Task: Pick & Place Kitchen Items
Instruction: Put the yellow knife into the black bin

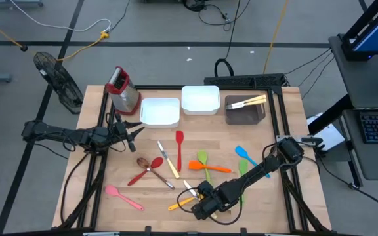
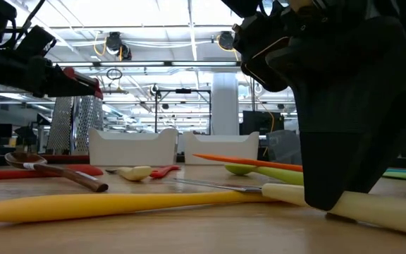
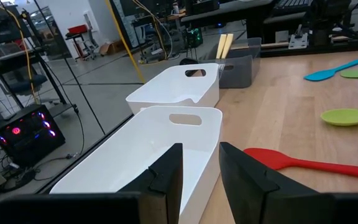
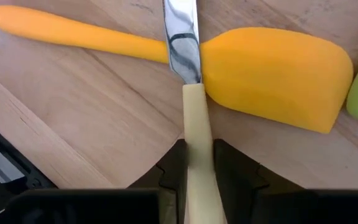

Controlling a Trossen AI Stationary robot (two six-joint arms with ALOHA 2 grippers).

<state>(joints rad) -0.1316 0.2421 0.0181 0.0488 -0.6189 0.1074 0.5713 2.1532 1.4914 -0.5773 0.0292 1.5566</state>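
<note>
A steel knife with a pale handle (image 4: 196, 112) lies near the table's front edge, its blade (image 4: 180, 37) crossing the neck of a yellow spatula (image 4: 272, 74). My right gripper (image 4: 197, 168) stands over the knife (image 1: 190, 190), shut on its handle. In the low view the gripper (image 2: 330, 204) comes down onto the pale handle (image 2: 379, 212) beside the yellow spatula (image 2: 118, 204). My left gripper (image 1: 133, 134) waits at the table's left, level and open, with nothing between its fingers (image 3: 166, 174). My right gripper pinches the knife's pale handle (image 4: 196, 140) between its two fingers, a little behind where the blade begins. The fingers come steeply from above and lie across the handle. The handle rests on the table, and the blade lies over the yellow spatula.
Two white trays (image 1: 159, 113) (image 1: 200, 100) and a dark tray (image 1: 245, 111) stand along the far side, next to a red-topped metal box (image 1: 123, 88). Red (image 1: 179, 147), orange (image 1: 209, 167), green (image 1: 203, 157), blue (image 1: 245, 156) and pink (image 1: 123, 196) utensils lie scattered mid-table.
</note>
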